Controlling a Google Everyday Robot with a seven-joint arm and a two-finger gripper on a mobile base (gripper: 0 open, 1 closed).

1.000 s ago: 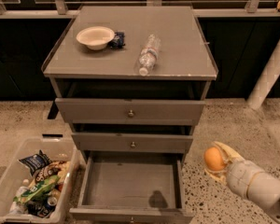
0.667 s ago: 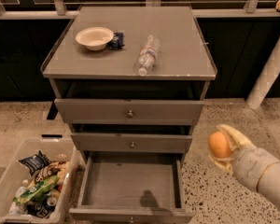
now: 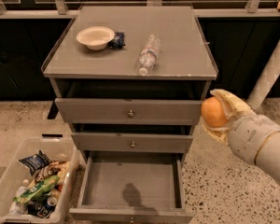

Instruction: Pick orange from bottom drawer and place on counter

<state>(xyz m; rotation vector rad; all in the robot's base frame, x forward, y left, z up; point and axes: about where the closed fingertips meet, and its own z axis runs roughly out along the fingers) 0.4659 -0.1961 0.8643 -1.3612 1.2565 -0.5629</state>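
Observation:
My gripper (image 3: 216,114) is shut on the orange (image 3: 213,112), a small round orange fruit. It holds the fruit in the air just right of the cabinet, level with the top drawer front. The bottom drawer (image 3: 131,181) is pulled out and its inside shows only a shadow. The counter (image 3: 177,36) is the flat grey cabinet top above and to the left of the gripper.
On the counter lie a white bowl (image 3: 95,36), a small dark packet (image 3: 118,39) beside it and a clear plastic bottle (image 3: 148,56) on its side. A clear bin of snack bags (image 3: 31,183) stands on the floor at left. A pale post (image 3: 273,70) stands at right.
My gripper has risen with the orange from beside the bottom drawer to the height of the top drawer, right of the cabinet.

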